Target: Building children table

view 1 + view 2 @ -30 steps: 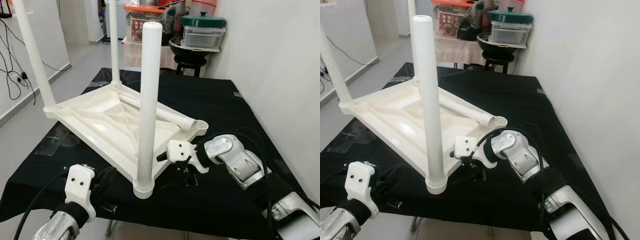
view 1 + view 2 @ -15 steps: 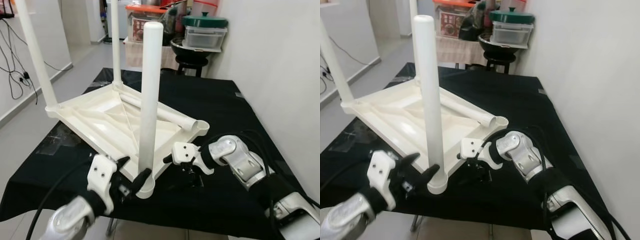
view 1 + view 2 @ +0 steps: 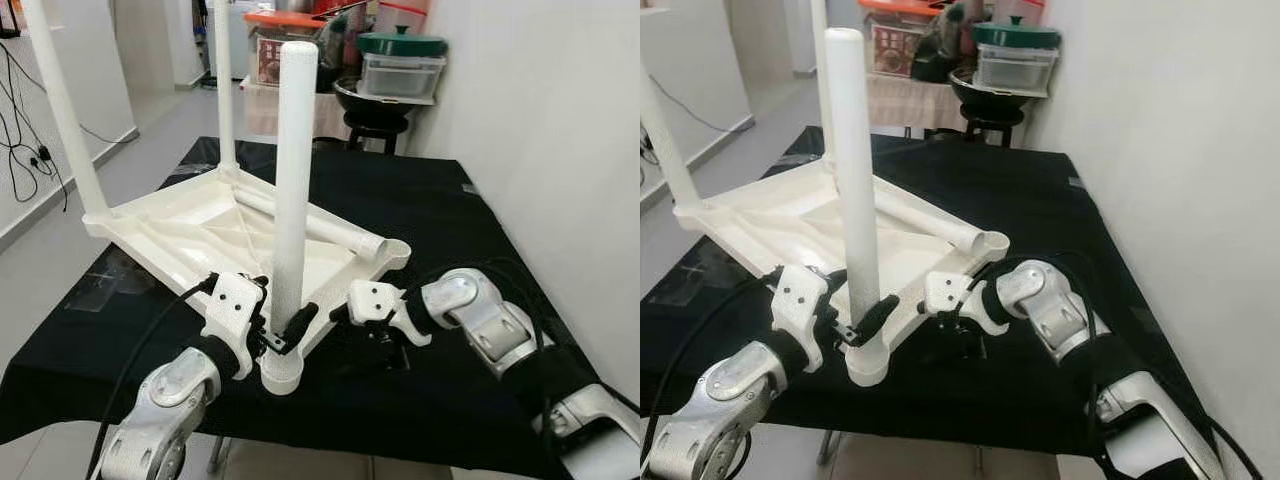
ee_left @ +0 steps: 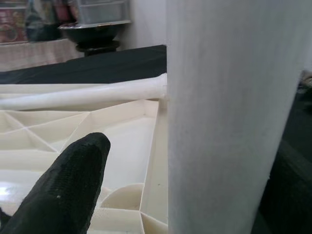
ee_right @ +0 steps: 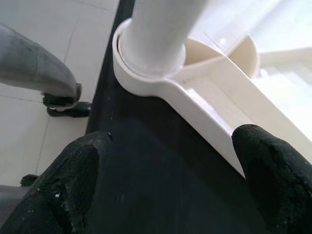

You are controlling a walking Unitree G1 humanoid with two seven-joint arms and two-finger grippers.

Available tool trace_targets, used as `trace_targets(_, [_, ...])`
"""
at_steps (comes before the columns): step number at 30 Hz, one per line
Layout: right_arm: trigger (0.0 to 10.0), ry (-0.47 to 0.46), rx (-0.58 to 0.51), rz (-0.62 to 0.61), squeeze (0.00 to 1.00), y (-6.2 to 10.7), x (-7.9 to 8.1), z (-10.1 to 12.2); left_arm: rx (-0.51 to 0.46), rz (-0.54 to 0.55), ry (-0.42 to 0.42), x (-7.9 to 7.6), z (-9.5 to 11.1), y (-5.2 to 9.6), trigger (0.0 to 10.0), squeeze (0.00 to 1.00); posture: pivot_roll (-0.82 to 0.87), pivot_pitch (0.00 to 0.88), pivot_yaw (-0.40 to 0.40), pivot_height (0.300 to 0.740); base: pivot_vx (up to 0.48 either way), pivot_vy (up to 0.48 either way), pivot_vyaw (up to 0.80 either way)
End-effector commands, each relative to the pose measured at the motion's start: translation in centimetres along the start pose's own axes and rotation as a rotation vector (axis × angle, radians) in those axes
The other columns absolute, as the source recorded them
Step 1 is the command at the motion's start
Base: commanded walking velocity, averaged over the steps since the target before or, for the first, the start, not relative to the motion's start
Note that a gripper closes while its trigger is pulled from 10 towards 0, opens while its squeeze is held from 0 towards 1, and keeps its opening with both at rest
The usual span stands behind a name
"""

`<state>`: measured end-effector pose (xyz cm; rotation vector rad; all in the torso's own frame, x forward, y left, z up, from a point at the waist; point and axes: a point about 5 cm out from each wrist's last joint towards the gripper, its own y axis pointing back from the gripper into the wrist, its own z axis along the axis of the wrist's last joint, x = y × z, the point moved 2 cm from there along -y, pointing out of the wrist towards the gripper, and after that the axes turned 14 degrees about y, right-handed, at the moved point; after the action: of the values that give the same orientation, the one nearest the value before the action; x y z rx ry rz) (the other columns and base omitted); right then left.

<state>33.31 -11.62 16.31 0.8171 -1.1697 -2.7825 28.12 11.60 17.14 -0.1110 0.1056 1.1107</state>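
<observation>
The left gripper has its jaws spread around the near upright table leg; the right gripper, jaws spread, straddles the upturned tabletop's edge.

Lighting: even, bright indoor daylight, strongest toward 11 o'clock on the pale floor; faint glare on tape on the black cloth at 9 o'clock. Shadows soft, the cloth reading as near-featureless black. Focus: head views sharp with mild edge stretch; wrist views blur the near white leg and black fingertips.
</observation>
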Motion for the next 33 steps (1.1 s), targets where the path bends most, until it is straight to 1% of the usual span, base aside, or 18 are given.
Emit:
trace_targets(1, [10.0, 0.019, 0.004, -0.004, 0.00, 0.4, -0.2, 0.1, 0.009, 0.148, -0.020, 2.5, 0.0, 0.4, 10.0, 0.00, 0.07, 0.000, -0.077, 0.740, 0.000, 0.000, 0.00])
trace_targets(3, [10.0, 0.020, 0.006, 0.004, 0.00, 0.5, -0.1, 0.0, -0.002, 0.224, -0.006, 3.6, 0.2, 1.1, 10.0, 0.00, 0.08, 0.000, -0.083, 0.740, 0.000, 0.000, 0.00])
trace_targets(4, [10.0, 0.020, 0.006, 0.004, 0.00, 0.5, -0.1, 0.0, -0.002, 0.224, -0.006, 3.6, 0.2, 1.1, 10.0, 0.00, 0.08, 0.000, -0.083, 0.740, 0.000, 0.000, 0.00])
trace_targets(6, [10.0, 0.027, 0.016, 0.021, 0.00, 0.6, 0.0, -0.2, -0.009, 0.327, 0.003, 5.0, 0.2, 2.3, 10.0, 0.00, 0.08, 0.000, -0.086, 0.740, 0.000, 0.000, 0.00])
trace_targets(7, [10.0, 0.027, 0.016, 0.021, 0.00, 0.6, 0.0, -0.2, -0.009, 0.327, 0.003, 5.0, 0.2, 2.3, 10.0, 0.00, 0.08, 0.000, -0.086, 0.740, 0.000, 0.000, 0.00])
trace_targets(8, [10.0, 0.031, 0.020, 0.027, 0.00, 0.7, 0.0, -0.2, -0.007, 0.369, 0.007, 5.4, 0.1, 2.8, 10.0, 0.00, 0.09, 0.000, -0.091, 0.740, 0.000, 0.000, 0.00])
trace_targets(10, [10.0, 0.043, 0.034, 0.037, 0.00, 0.6, -0.1, -0.3, -0.007, 0.407, 0.031, 5.6, -0.1, 3.6, 10.0, 0.00, 0.09, 0.000, -0.094, 0.740, 0.000, 0.000, 0.00])
trace_targets(12, [10.0, 0.046, 0.037, 0.039, 0.00, 0.6, -0.2, -0.3, -0.008, 0.413, 0.038, 5.6, -0.2, 3.7, 10.0, 0.00, 0.09, 0.000, -0.094, 0.740, 0.000, 0.000, 0.00])
trace_targets(16, [10.0, 0.103, 0.130, 0.012, 0.00, -0.3, -0.9, -1.1, -0.029, 0.257, 0.091, 3.0, -0.1, 3.1, 10.0, 0.00, 0.09, 0.000, -0.101, 0.740, 0.000, 0.000, 0.00])
trace_targets(17, [10.0, 0.103, 0.130, 0.012, 0.00, -0.3, -0.9, -1.1, -0.029, 0.257, 0.091, 3.0, -0.1, 3.1, 10.0, 0.00, 0.09, 0.000, -0.101, 0.740, 0.000, 0.000, 0.00])
trace_targets(18, [10.0, 0.095, 0.144, -0.037, 0.00, -0.8, -1.6, -1.1, -0.021, 0.214, 0.098, 2.2, -0.2, 3.0, 10.0, 0.00, 0.09, 0.000, -0.100, 0.740, 0.000, 0.000, 0.00])
trace_targets(19, [10.0, 0.095, 0.144, -0.037, 0.00, -0.8, -1.6, -1.1, -0.021, 0.214, 0.098, 2.2, -0.2, 3.0, 10.0, 0.00, 0.09, 0.000, -0.100, 0.740, 0.000, 0.000, 0.00])
trace_targets(21, [10.0, 0.069, 0.179, -0.122, 0.00, -1.7, -2.9, -1.3, -0.007, 0.167, 0.101, 1.3, -0.4, 3.1, 10.0, 0.00, 0.09, 0.000, -0.100, 0.740, 0.000, 0.000, 0.00])
trace_targets(22, [10.0, 0.069, 0.179, -0.122, 0.00, -1.7, -2.9, -1.3, -0.007, 0.167, 0.101, 1.3, -0.4, 3.1, 10.0, 0.00, 0.09, 0.000, -0.100, 0.740, 0.000, 0.000, 0.00])
trace_targets(24, [10.0, 0.053, 0.227, -0.171, 0.00, -2.5, -3.7, -1.6, 0.001, 0.158, 0.095, 0.9, -0.6, 3.4, 10.0, 0.00, 0.10, 0.000, -0.104, 0.740, 0.000, 0.000, 0.00])
trace_targets(26, [10.0, 0.070, 0.258, -0.188, 0.00, -3.4, -4.0, -1.5, -0.003, 0.164, 0.087, 0.8, -0.6, 3.9, 10.0, 0.00, 0.11, 0.000, -0.112, 0.740, 0.000, 0.000, 0.00])
trace_targets(30, [10.0, 0.128, 0.241, -0.165, 0.00, -4.9, -4.2, -0.5, -0.008, 0.174, 0.086, 0.7, -0.6, 4.9, 10.0, 0.00, 0.12, 0.000, -0.124, 0.740, 0.000, 0.000, 0.00])
trace_targets(33, [10.0, 0.140, 0.241, -0.160, 0.00, -5.2, -4.3, -0.3, -0.009, 0.173, 0.086, 0.6, -0.6, 5.1, 10.0, 0.00, 0.12, 0.000, -0.124, 0.740, 0.000, 0.000, 0.00])
